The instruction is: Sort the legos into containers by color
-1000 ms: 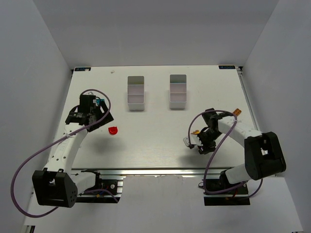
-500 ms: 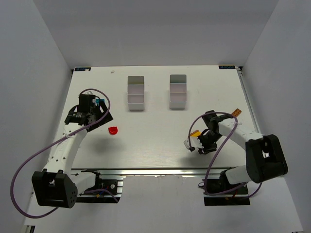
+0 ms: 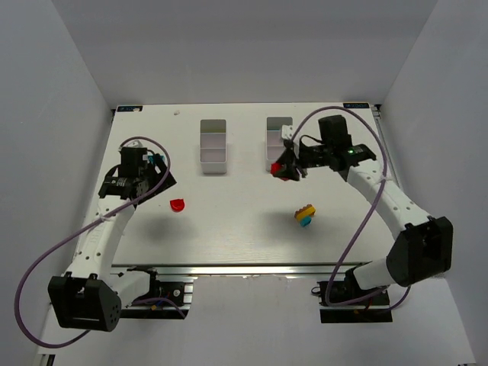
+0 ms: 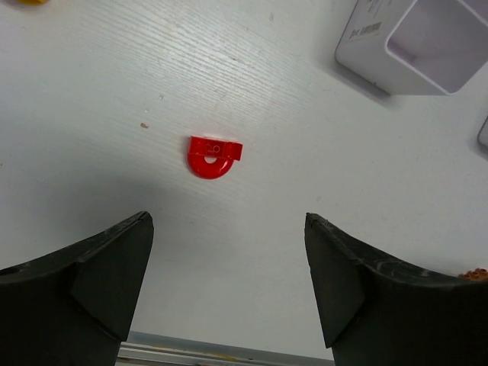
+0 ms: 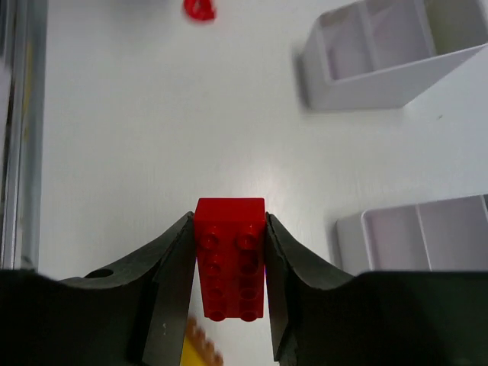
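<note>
**Red brick lifted, now at the right bin**

Top view: the red brick (image 3: 279,168) is up off the table (image 3: 229,236), clamped in the right gripper (image 3: 284,169). A second ago that gripper was low at the near right. It has since swung across to the near end of the right bin (image 3: 268,145). The pick looks done, with the drop into a compartment judged next. A yellow-and-blue stack (image 3: 305,215) lies uncovered where the arm worked. The rounded red piece (image 3: 177,204) has not shifted. The left bin (image 3: 202,145) is unmoved.

Left wrist: the left gripper (image 4: 227,221) hangs with jaws wide apart and nothing between them. The rounded red piece lies ahead, well apart from it. A small printed label (image 4: 367,20) on the bin wall is too small to read.

Right wrist: the fingers (image 5: 171,267) press both sides of the studded brick. It is over bare table just beside the bin, not yet over a compartment. No writing is visible.
</note>
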`<state>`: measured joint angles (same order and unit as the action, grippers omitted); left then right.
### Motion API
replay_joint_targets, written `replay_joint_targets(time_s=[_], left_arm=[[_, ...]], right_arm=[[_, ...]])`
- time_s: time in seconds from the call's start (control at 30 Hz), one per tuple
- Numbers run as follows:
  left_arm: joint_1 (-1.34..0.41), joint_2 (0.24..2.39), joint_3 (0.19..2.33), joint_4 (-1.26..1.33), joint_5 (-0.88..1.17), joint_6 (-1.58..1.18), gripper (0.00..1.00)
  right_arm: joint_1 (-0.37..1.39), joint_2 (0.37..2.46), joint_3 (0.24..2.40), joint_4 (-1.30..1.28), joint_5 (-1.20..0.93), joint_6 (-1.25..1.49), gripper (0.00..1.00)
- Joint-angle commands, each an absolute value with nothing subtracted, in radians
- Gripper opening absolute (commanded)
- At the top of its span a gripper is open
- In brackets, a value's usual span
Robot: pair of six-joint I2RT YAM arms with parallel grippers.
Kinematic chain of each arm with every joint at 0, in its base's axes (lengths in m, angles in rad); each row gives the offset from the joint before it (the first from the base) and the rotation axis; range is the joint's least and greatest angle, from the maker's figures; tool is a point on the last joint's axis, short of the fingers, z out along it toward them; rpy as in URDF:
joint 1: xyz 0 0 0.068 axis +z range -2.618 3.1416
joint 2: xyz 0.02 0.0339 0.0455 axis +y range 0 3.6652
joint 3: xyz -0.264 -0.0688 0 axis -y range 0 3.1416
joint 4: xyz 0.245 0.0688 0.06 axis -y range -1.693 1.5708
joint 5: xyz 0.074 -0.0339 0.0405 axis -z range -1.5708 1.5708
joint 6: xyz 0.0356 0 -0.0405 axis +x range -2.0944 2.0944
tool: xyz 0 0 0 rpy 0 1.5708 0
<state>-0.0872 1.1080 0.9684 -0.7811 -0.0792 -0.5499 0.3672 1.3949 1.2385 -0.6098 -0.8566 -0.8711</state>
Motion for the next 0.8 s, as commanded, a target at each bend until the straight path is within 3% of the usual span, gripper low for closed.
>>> replay_joint_targets(time_s=[0.0, 0.03, 0.27, 0.43, 0.77], left_arm=[[-0.084, 1.057, 1.020, -0.758, -0.100, -0.574, 0.90], [-0.084, 1.052, 1.020, -0.762, -0.101, -0.581, 0.90], [-0.083, 0.993, 0.985, -0.756, -0.107, -0.646, 0.90], [-0.083, 0.970, 0.956, -0.742, -0.095, -0.670, 0.90], [-0.081, 0.971, 0.939, -0.732, -0.098, -0.672, 0.90]], right_arm=[[0.447, 1.452, 1.192, 0.063, -0.881, -0.260, 0.00], [0.472, 1.478, 1.206, 0.235, -0.833, -0.197, 0.00], [0.621, 1.861, 1.527, 0.507, -0.614, 0.150, 0.00], [0.661, 2.075, 1.678, 0.612, -0.598, 0.100, 0.00], [0.667, 2.269, 1.841, 0.675, -0.569, -0.058, 0.05]])
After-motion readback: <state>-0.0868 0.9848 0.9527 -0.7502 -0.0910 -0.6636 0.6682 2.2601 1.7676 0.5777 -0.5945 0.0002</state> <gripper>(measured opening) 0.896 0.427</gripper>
